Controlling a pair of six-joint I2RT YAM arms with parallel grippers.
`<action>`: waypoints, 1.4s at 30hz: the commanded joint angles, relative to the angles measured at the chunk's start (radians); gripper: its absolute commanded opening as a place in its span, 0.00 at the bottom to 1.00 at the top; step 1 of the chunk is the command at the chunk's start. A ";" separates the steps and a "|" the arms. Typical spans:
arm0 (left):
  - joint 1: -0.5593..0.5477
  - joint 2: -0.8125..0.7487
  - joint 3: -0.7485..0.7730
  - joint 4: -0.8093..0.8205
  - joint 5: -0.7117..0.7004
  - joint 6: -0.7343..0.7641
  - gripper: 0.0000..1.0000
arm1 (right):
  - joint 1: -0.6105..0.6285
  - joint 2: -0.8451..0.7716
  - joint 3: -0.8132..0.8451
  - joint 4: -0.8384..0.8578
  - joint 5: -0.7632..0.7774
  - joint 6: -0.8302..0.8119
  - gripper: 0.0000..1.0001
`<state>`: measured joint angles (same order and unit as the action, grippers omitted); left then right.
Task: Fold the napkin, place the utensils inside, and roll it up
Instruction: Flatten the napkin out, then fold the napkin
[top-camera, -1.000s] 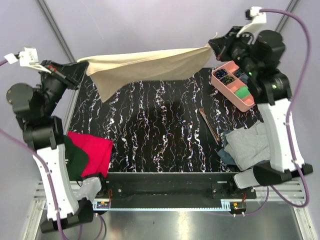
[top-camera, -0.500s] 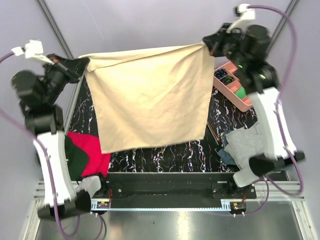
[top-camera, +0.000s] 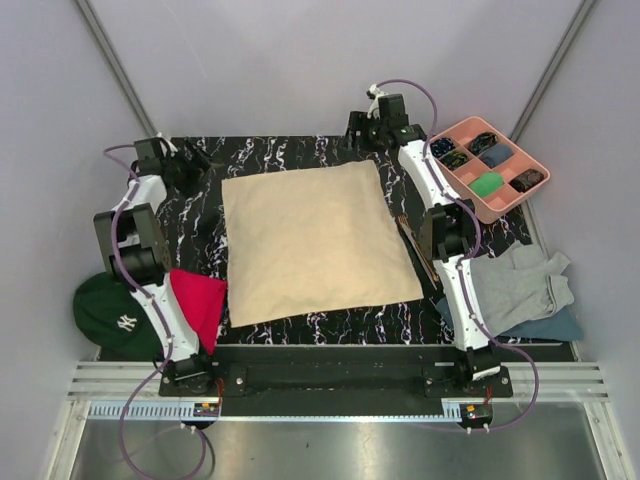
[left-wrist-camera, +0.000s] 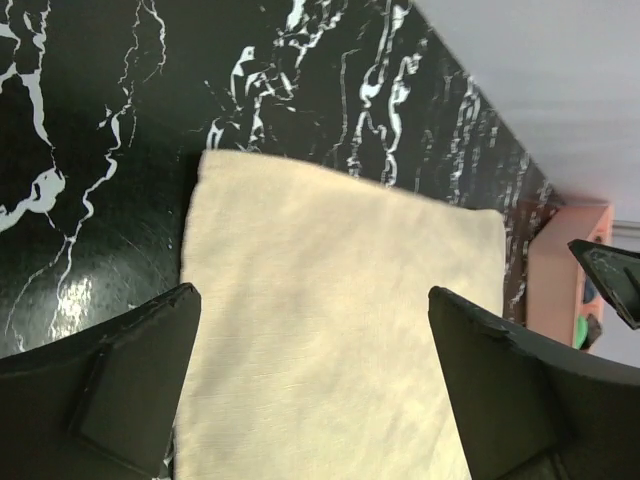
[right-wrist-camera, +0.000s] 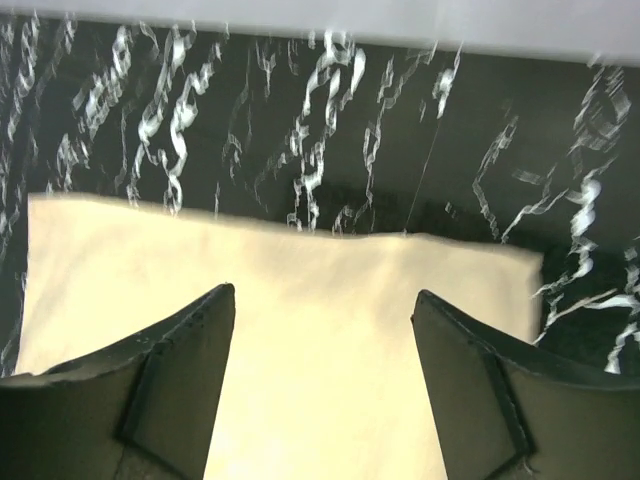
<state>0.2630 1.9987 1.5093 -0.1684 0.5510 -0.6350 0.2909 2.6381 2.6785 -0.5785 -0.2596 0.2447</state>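
Observation:
The beige napkin (top-camera: 315, 240) lies spread flat on the black marble table (top-camera: 300, 150). My left gripper (top-camera: 197, 162) stands open just beyond its far left corner, nothing between the fingers; the left wrist view shows the napkin (left-wrist-camera: 340, 330) below the open left gripper (left-wrist-camera: 312, 292). My right gripper (top-camera: 362, 130) is open by the far right corner, and its wrist view has the napkin's far edge (right-wrist-camera: 300, 260) under the empty right gripper (right-wrist-camera: 322, 293). The thin brownish utensils (top-camera: 410, 240) lie along the napkin's right edge, partly behind the right arm.
A pink compartment tray (top-camera: 512, 195) sits at the far right. Grey and blue cloths (top-camera: 520, 290) lie at the near right. A red cloth (top-camera: 200, 300) and a green cap (top-camera: 110, 315) are at the near left. Grey walls close in behind the table.
Both grippers held the napkin's top corners up in the air. Now they have come down to the far edge and opened, and the napkin lies flat on the table.

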 joint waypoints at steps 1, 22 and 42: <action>-0.050 -0.064 0.169 0.041 -0.020 0.064 0.99 | -0.009 -0.129 0.022 0.005 -0.115 -0.015 0.81; -0.174 -0.663 -0.273 -0.309 -0.300 0.393 0.99 | -0.015 -1.268 -1.670 -0.010 0.111 0.244 0.75; -0.173 -0.704 -0.267 -0.310 -0.218 0.380 0.99 | -0.216 -1.281 -1.913 -0.043 0.198 0.363 0.45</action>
<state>0.0898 1.3052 1.2236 -0.5076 0.2932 -0.2607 0.0875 1.3552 0.7605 -0.6331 -0.1070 0.5938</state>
